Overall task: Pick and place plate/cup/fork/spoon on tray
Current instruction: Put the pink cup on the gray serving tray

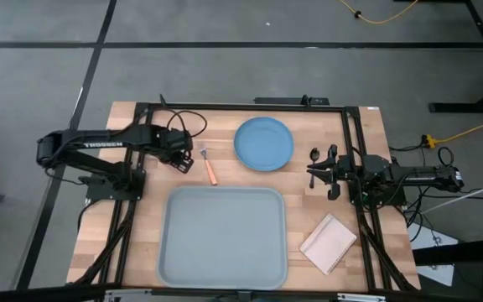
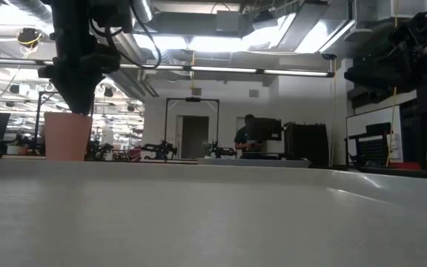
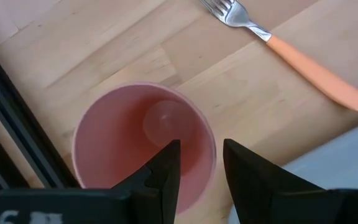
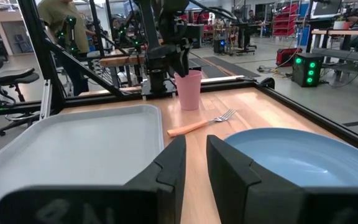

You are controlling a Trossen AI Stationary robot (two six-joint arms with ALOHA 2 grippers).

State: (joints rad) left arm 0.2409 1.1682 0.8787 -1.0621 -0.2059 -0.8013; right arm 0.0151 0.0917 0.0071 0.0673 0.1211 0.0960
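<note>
left claw (image 3: 199, 163) sits right over the cup (image 3: 143, 144), fingers a little apart, both above the rim, not clamped. cup stands upright on the desk (image 1: 132, 243) near the left rail, beside the fork (image 1: 209, 167). fork lies on the wood between cup and plate (image 1: 263, 143), tines pointing away from the tray (image 1: 222, 237). plate is on the desk just beyond the tray's far edge. tray holds nothing. right claw (image 1: 311, 169) hovers right of the plate, fingers a little apart, holding nothing; spoon (image 1: 314, 156) lies just beside it.
</note>
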